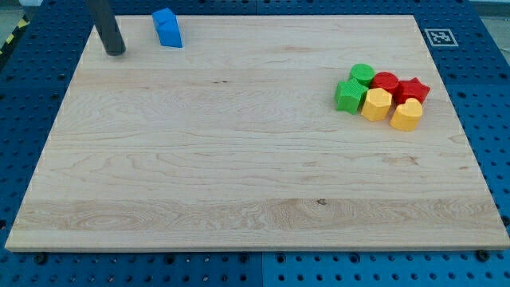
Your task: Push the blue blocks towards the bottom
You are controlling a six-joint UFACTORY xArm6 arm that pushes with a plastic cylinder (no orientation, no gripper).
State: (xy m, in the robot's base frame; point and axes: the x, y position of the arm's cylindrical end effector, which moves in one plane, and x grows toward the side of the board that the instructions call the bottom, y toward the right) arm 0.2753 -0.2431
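Camera view. No brand names or readable words on our board. The only marking is a black-and-white square tag (pixel 441 37), a fiducial pattern, at the board's corner at the view's top right. It carries no letters we can read.

We have no claw to report: our arm ends in a plain dark rod, so there is nothing to open or close, and nothing is held. My tip (pixel 115 52) rests on the wooden board (pixel 239 159) near the view's top left corner. It touches no block.

Two blue blocks show, close together: a triangular one in front and another touching it behind, at its upper left. They stand at the view's top edge of the board, just to the view's right of my tip, with a bare gap of wood between them and the tip.

Well apart, toward the view's right, sits a tight cluster. A green cylinder (pixel 362 75) and a green block (pixel 348 96) form its left side. A red cylinder (pixel 386 81) and a red star (pixel 413 89) lie along its top right. A yellow hexagonal block (pixel 376 104) and a yellow block (pixel 406 115) sit along its bottom. These pieces appear to touch their neighbours.

Around the board lies a blue perforated table (pixel 32 96).
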